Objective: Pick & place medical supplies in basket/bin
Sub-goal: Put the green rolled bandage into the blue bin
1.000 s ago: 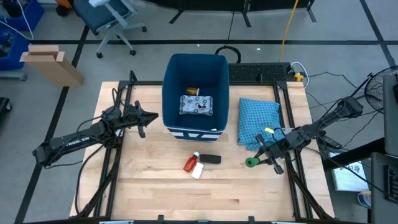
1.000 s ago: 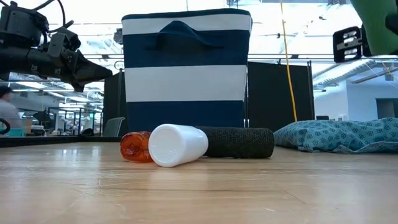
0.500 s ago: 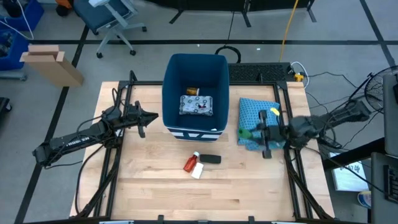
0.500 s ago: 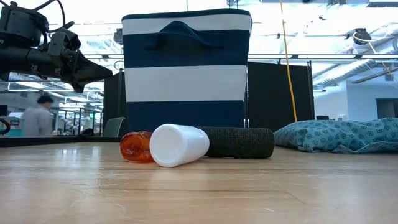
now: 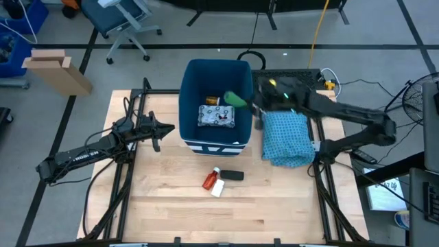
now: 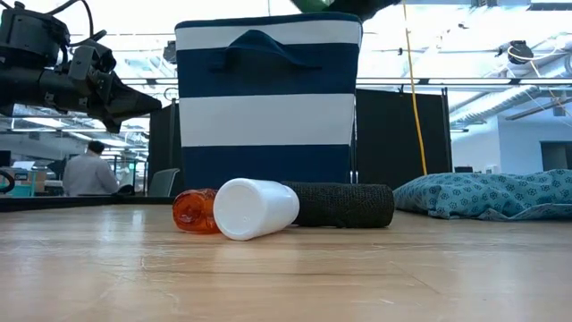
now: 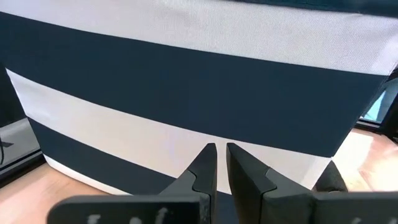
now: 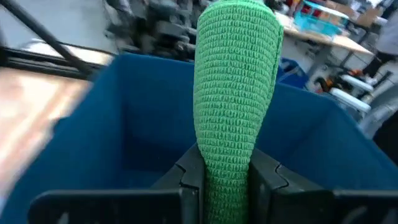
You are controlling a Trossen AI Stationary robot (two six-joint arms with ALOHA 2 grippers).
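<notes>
— Nearest the table's front edge, what lay there?
— A white bottle, on its side beside an orange one, touching a black roll (image 5: 232, 175) just behind it; all three rested on the wooden table (image 5: 171, 206), in front of the bin.
— And the bin (image 5: 191, 96)?
— Dark blue with white bands outside, it stood upright past them, a flat white packet (image 5: 217, 115) lying in its bottom.
— Where was the right gripper (image 5: 251, 104)?
— Over the bin's right rim, pinching a green roll (image 8: 236, 93) that hung above the opening. A blue patterned cloth (image 5: 287, 137) lay right of the bin.
— The left gripper (image 7: 221, 163)?
— Beside the bin's left wall, fingers nearly pressed together, holding nothing.
</notes>
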